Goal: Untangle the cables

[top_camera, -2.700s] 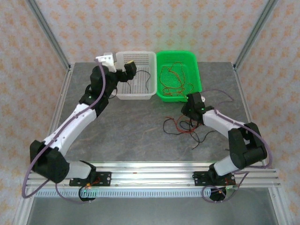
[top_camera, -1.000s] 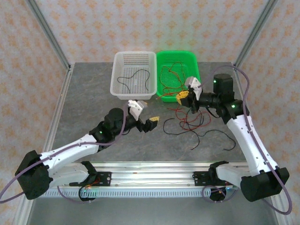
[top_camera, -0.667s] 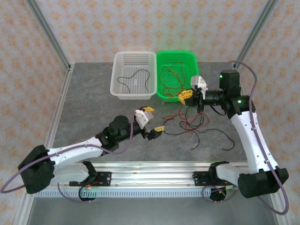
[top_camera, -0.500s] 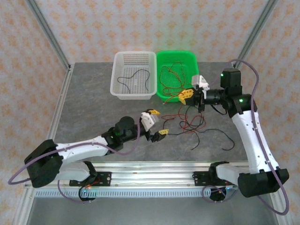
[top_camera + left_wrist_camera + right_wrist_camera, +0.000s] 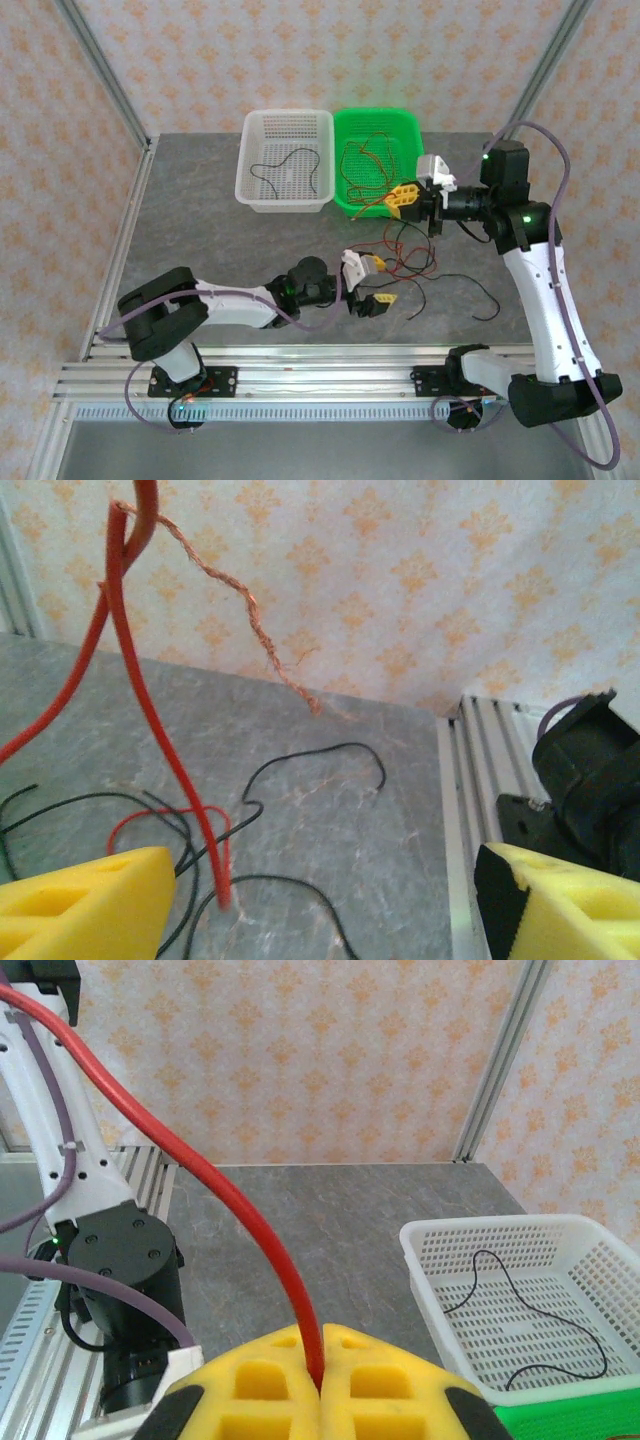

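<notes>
R gripper point(image 5: 404, 197) tight on red cable point(image 5: 232, 1203); L gripper point(image 5: 374, 284) wide, beside cable tangle point(image 5: 425, 262).

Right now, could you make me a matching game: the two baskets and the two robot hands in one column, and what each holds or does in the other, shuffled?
Things:
1. white basket
2. green basket
3. left gripper
4. right gripper

States:
A. shut on a red cable
B. holds one black cable
C. open, low by the tangle on the table
D. holds several red cables

Pairs: 1-B, 2-D, 3-C, 4-A.
</notes>
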Available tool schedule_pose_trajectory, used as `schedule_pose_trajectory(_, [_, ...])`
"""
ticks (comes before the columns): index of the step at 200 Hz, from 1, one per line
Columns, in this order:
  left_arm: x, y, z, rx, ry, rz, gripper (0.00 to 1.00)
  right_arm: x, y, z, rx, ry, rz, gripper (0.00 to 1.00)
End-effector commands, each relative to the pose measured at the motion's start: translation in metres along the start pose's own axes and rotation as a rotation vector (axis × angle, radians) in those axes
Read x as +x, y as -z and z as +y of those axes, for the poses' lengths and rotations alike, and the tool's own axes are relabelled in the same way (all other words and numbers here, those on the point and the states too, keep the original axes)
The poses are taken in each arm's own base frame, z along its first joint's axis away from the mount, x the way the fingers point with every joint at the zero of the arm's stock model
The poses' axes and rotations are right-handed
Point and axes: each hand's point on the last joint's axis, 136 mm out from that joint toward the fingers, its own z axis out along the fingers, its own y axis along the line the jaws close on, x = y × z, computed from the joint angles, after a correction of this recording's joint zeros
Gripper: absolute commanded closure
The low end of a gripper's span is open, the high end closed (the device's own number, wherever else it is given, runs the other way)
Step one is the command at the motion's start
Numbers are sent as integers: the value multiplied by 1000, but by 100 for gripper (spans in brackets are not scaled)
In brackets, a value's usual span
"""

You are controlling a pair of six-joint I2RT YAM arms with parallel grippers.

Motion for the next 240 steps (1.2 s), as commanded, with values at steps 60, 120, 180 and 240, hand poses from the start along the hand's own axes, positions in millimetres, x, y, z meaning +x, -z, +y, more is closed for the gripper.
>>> schedule_pose_trajectory(60, [-24,-31,46,-217,7,-173,23,-28,12,7,56,38,-56,100])
schedule_pose_trajectory(120, [-24,-41,60,-271,14,-211,67,-39,17,10,86,32,-82,100])
schedule_pose_trajectory(180, [-2,-17,69,-356,34,-161,100,-70,30,-25,287,-1,-139,100])
schedule_pose_trajectory(240, [25,27,76,-456,107,-138,100,-141,74,-79,633,-24,-298,100])
